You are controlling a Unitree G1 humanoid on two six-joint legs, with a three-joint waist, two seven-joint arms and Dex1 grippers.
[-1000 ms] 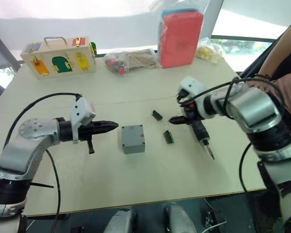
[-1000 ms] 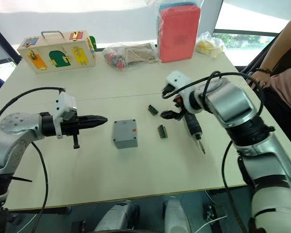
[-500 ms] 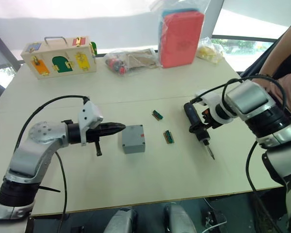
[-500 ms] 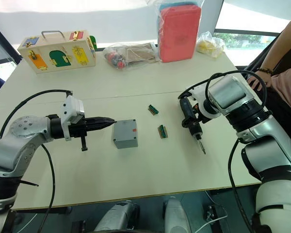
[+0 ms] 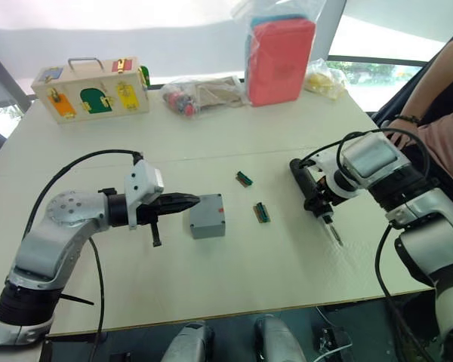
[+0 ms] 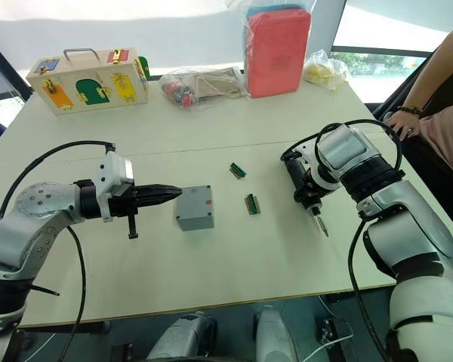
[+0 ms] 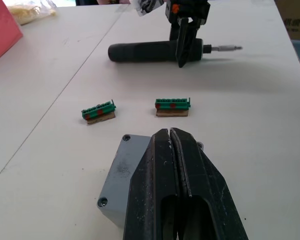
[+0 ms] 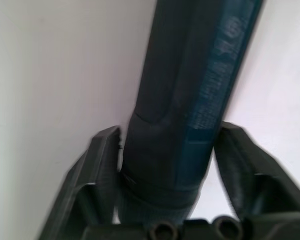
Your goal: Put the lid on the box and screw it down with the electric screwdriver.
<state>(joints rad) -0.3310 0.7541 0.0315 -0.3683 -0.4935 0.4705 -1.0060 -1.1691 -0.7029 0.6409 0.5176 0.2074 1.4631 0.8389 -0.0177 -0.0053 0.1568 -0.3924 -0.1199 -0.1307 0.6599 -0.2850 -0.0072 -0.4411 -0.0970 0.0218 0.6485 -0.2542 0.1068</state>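
Box (image 5: 208,215) mid-table — claw (image 5: 190,200) alongside

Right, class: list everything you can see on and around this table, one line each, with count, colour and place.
box: one, grey with a red mark, mid-table
lid: one, grey, on the box
electric screwdriver: one, dark, lying right of centre
connector pieces: two, green, between box and screwdriver
wooden box: one, coloured latches, far left corner
bag of red and beige items: one, clear, far edge
red case in a bag: one, upright, far edge
bag of yellow items: one, far right
person's arm: one, right edge
left gripper: shut, tip at the box
right gripper: at the screwdriver
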